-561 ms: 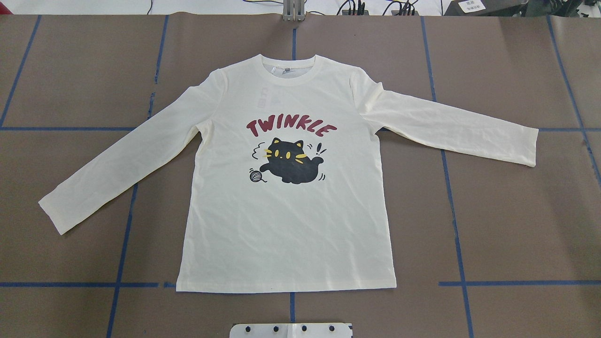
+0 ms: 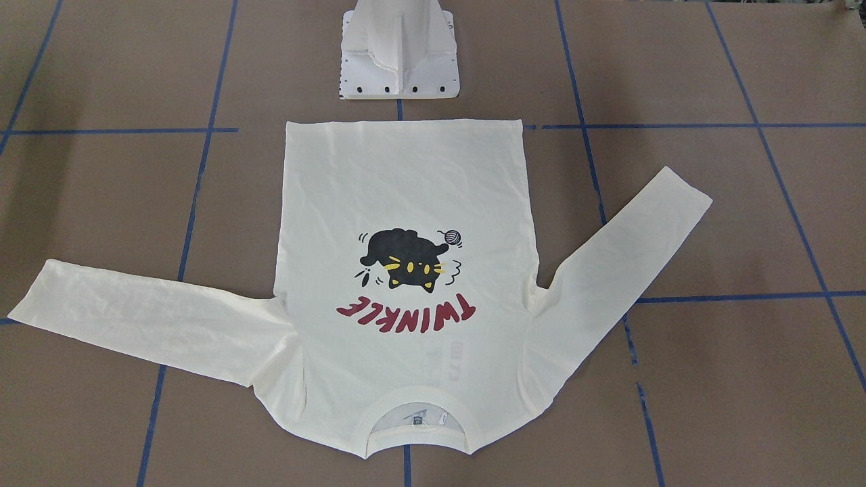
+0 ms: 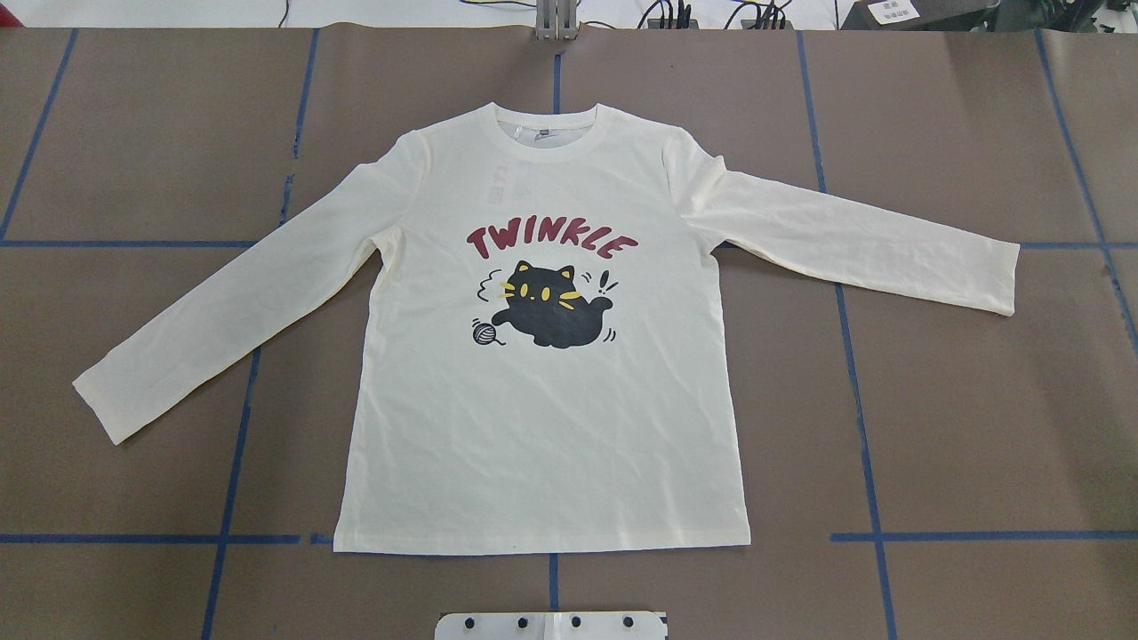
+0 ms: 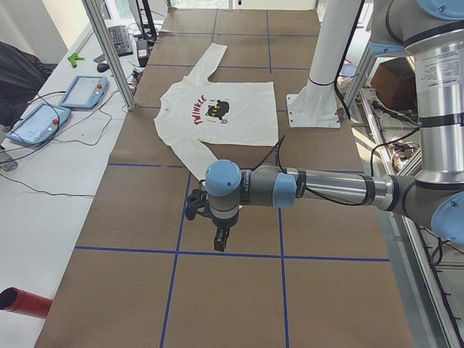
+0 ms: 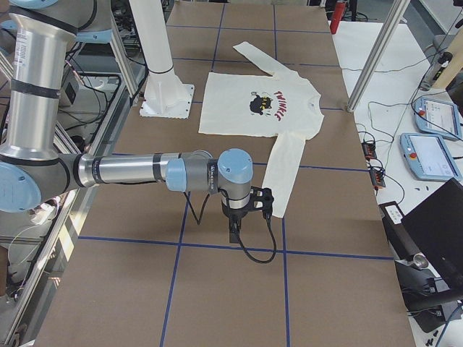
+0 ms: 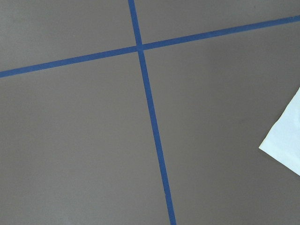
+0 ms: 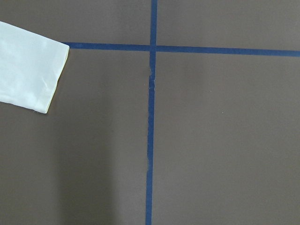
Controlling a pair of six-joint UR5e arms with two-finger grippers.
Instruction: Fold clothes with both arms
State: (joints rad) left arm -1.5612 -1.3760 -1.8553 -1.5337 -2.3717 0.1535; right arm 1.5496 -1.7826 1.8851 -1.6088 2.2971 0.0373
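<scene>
- the left gripper (image 4: 219, 243) and right gripper (image 5: 234, 233) were held low over the bare table (image 3: 978, 427); nothing was seen grasped, and their opening could not be told.
- one sleeve cuff (image 6: 287, 140) was seen just beside the left gripper, and the other cuff (image 7: 28, 75) beside the right.
- farther off, between the grippers, the t-shirt (image 3: 542, 427) was spread flat and print-up; every fold was judged undone.

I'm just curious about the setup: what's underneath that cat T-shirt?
The T-shirt lies flat, print up, on the brown table covering. Its hem, collar and sleeves cover stretches of the blue tape lines. The surface directly beneath it is hidden.
</scene>
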